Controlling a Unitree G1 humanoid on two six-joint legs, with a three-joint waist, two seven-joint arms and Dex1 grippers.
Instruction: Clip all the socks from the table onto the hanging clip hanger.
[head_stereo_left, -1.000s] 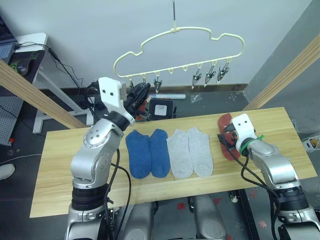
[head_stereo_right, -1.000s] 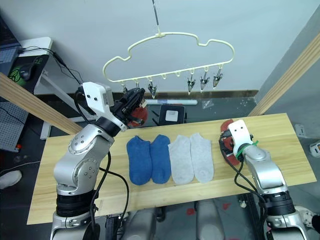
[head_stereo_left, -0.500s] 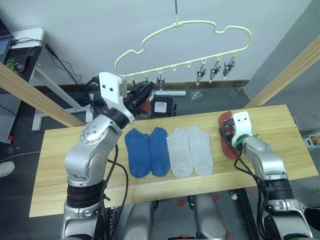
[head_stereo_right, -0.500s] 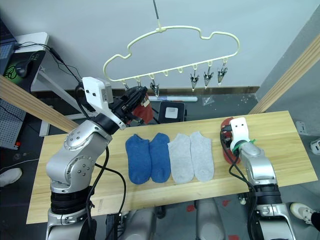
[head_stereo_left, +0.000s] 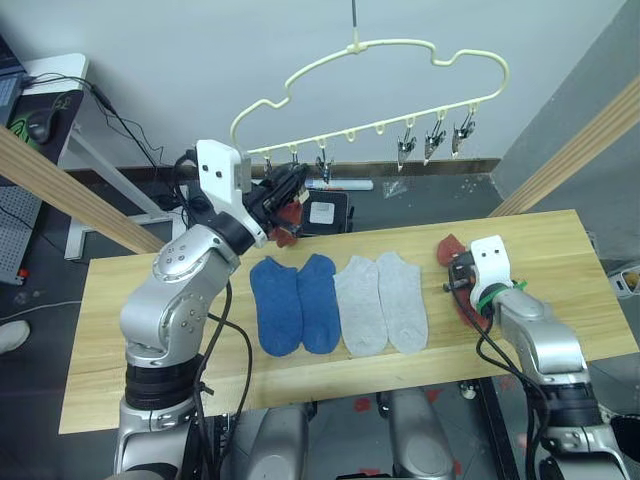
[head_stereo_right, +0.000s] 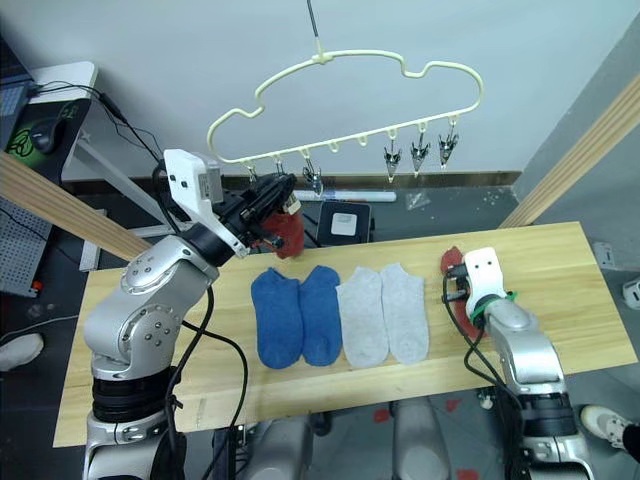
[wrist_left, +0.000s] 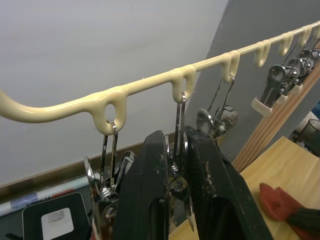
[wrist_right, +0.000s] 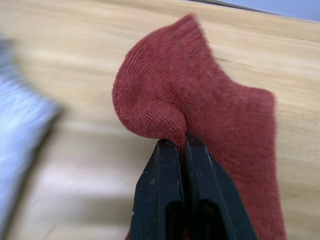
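Pale yellow wire clip hanger (head_stereo_left: 370, 90), cloud-like outline, hangs from a thin metal hook above the far edge of the counter (head_stereo_left: 150, 330), a long top of light wood planks with visible grain. Small silver clips dangle from loops along its lower bar: three near the left end, three near the right.

Two blue knit ankle socks (head_stereo_left: 295, 302) lie flat side by side mid-counter. Two light grey knit socks (head_stereo_left: 380, 302) lie just beside them on the right, touching as a pair.

One rust red knit sock (head_stereo_left: 452, 262) lies on the counter at the right. The right gripper (wrist_right: 179, 150) is on it. The right wrist view gives what the head views do not: the black fingers pressed together on a raised fold of the ribbed fabric, the rest of the sock trailing on the wood.

A second rust red sock (head_stereo_right: 291, 228) hangs at the left gripper (head_stereo_right: 272, 193), raised under the hanger's left end. The left wrist view shows its fingers (wrist_left: 150, 190) nearly closed around a silver clip (wrist_left: 179, 165) hanging from a loop; the sock's grip point is not visible there.
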